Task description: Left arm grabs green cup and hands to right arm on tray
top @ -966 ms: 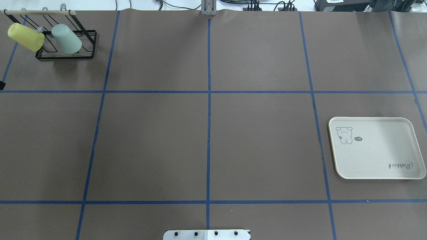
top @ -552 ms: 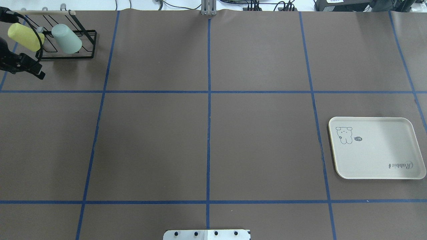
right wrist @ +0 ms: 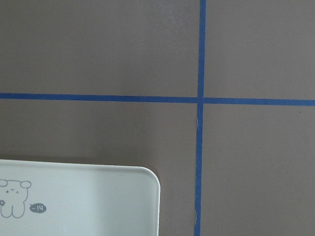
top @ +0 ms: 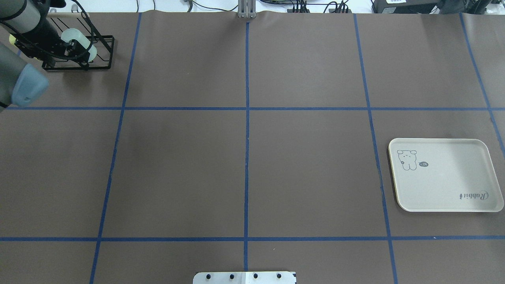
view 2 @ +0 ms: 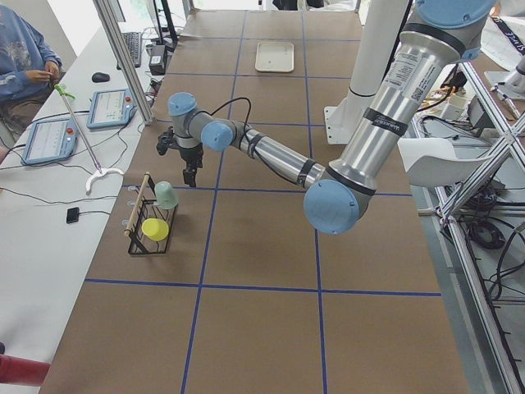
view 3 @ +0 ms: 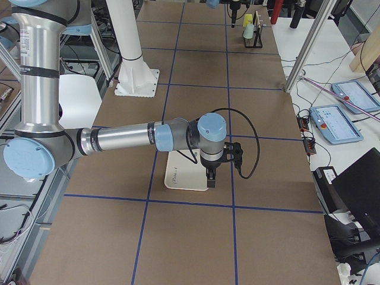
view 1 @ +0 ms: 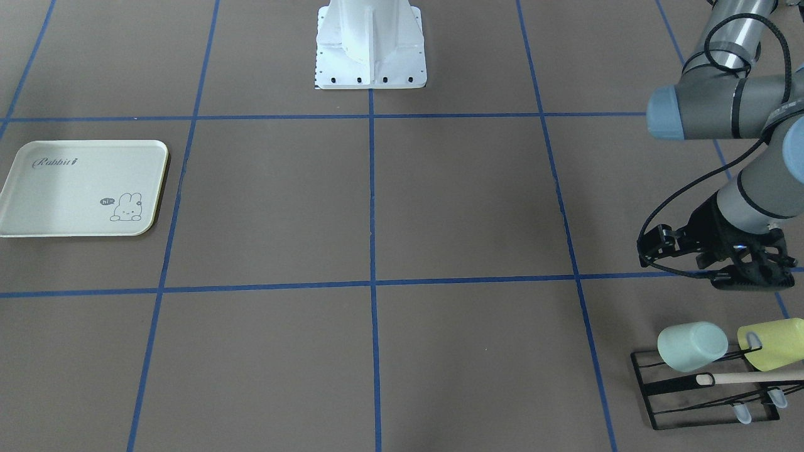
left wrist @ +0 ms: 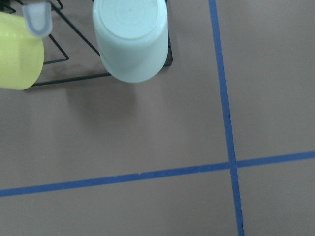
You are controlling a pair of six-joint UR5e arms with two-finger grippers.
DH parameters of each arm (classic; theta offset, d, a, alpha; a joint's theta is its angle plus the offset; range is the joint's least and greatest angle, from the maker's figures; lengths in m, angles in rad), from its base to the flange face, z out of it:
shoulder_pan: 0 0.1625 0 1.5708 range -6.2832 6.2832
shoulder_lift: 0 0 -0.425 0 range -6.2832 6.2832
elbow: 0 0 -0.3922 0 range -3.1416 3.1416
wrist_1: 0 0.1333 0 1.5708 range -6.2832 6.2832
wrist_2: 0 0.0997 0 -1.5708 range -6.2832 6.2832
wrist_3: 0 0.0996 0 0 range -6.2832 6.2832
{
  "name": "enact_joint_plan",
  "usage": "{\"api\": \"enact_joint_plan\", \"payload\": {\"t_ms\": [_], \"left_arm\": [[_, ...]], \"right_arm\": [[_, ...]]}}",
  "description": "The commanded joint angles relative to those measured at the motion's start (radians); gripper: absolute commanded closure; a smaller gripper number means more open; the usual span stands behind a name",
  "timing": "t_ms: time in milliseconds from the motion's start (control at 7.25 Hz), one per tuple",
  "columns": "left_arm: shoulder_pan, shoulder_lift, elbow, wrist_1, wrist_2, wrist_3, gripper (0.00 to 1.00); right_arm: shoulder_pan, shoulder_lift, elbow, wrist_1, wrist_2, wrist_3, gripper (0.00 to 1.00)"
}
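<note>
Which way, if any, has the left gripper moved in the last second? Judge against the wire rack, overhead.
Yes. The left gripper went up and rightward: from the view's left edge, below the wire rack, to overlapping it.

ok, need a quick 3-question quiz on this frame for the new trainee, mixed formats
1. True or false: the green cup already stands on the tray.
2. What sits beside the green cup on the black wire rack? A) a yellow-green cup B) a red bowl C) nothing
3. Short answer: which arm is next to the tray?

Key
1. False. The cup is on the rack, tilted, at the far end of the table from the tray.
2. A, the yellow-green cup.
3. The right arm; its wrist view shows a corner of the tray.
</note>
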Motion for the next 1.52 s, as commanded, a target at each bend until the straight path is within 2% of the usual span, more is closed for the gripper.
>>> {"api": "enact_joint_plan", "payload": {"t_ms": [0, 414, 1103, 1379], "left_arm": [[0.004, -0.024, 0.081, -0.051, 0.004, 0.003, 0.0], [0.001, -0.088, 0.225, -0.108, 0.004, -0.004, 0.01], [-0.032, -0.093, 0.251, -0.134, 0.006, 0.02, 0.01], [-0.05, -0.096, 0.285, -0.189, 0.032, 0.019, 0.01]], "right_arm": [[0.0, -0.006, 0.013, 0.001, 0.0, -0.001, 0.01], [0.0, -0.006, 0.019, 0.001, 0.0, -0.001, 0.01], [0.0, -0.006, 0.034, -0.001, 0.0, -0.001, 0.0], [0.0, -0.006, 0.034, -0.001, 0.0, -0.001, 0.01]]}}
